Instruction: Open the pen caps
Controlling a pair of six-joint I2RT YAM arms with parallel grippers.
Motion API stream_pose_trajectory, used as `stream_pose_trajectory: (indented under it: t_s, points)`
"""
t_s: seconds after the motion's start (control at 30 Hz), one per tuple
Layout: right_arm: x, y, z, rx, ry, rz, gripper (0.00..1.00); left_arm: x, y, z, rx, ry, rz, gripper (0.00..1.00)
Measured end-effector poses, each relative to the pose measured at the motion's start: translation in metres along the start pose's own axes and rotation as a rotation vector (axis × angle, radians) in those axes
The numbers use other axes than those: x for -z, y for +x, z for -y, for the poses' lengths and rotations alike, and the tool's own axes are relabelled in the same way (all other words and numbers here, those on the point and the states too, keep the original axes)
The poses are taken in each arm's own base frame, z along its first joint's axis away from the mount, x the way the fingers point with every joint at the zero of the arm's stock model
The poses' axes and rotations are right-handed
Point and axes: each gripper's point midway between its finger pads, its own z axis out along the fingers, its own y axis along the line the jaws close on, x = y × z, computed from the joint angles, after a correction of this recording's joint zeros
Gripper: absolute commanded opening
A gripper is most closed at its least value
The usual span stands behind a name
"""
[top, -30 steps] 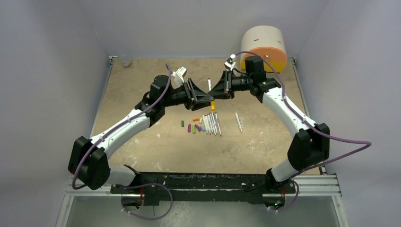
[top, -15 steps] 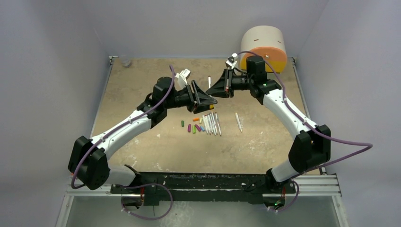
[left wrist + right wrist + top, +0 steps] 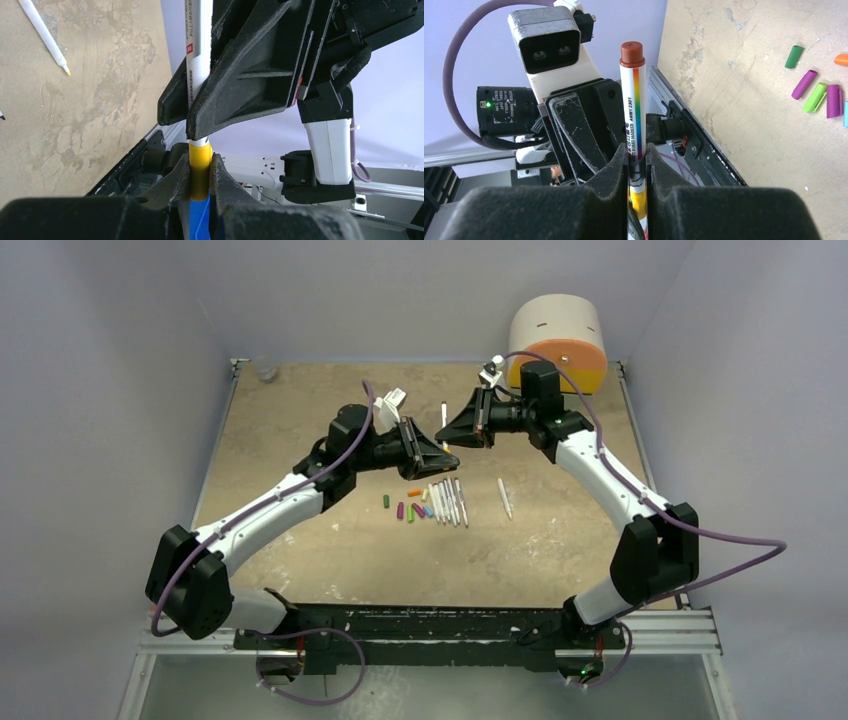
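Observation:
A white-barrelled pen (image 3: 634,107) is held in the air between both grippers above the middle of the table. My right gripper (image 3: 636,161) is shut on its barrel (image 3: 196,50). My left gripper (image 3: 200,172) is shut on the pen's yellow cap (image 3: 199,167), which sits on the barrel's end. In the top view the two grippers meet tip to tip, left gripper (image 3: 445,453) below right gripper (image 3: 452,436). Several loose pen caps lie on the table: green (image 3: 794,56), magenta (image 3: 804,84), lime (image 3: 814,97), orange (image 3: 841,59). A row of uncapped pens (image 3: 447,502) lies beside them.
A round cream-and-orange drawer unit (image 3: 558,340) stands at the back right. One pen (image 3: 504,497) lies apart to the right of the row. A small clear object (image 3: 265,368) sits in the back left corner.
My left gripper has moved slightly right and toward the front to the pen's yellow end and closed on the cap. The right gripper has kept hold of the barrel and shifted slightly.

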Motion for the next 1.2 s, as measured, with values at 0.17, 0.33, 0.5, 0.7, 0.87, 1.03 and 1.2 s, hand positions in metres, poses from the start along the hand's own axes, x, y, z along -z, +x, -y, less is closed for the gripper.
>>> stream_pose_trajectory:
  t_s: [0.17, 0.33, 0.5, 0.7, 0.87, 1.03, 1.2]
  points:
    - [0.0, 0.001, 0.002, -0.006, 0.004, -0.002, 0.0, 0.0, 0.001, -0.002, 0.006, -0.009, -0.003, 0.0]
    - [-0.001, -0.002, 0.005, -0.018, 0.004, -0.009, 0.0, -0.001, 0.003, -0.003, 0.008, -0.013, -0.007, 0.0]
    - [-0.018, -0.041, 0.001, -0.033, -0.011, -0.051, 0.0, 0.002, -0.005, -0.002, 0.004, -0.034, 0.053, 0.0]
    - [-0.018, -0.146, -0.007, 0.035, -0.032, 0.088, 0.0, 0.025, 0.06, 0.013, -0.027, -0.013, -0.088, 0.0]
    - [-0.003, -0.194, -0.013, 0.073, -0.041, 0.165, 0.0, 0.056, 0.075, 0.018, -0.037, -0.008, -0.073, 0.0]
    - [0.0, -0.174, -0.001, 0.063, 0.019, 0.146, 0.0, 0.059, 0.071, 0.011, -0.034, -0.04, -0.031, 0.0]
    - [0.017, -0.126, 0.025, 0.101, 0.192, 0.125, 0.0, 0.047, 0.063, -0.016, -0.021, -0.137, -0.008, 0.0]
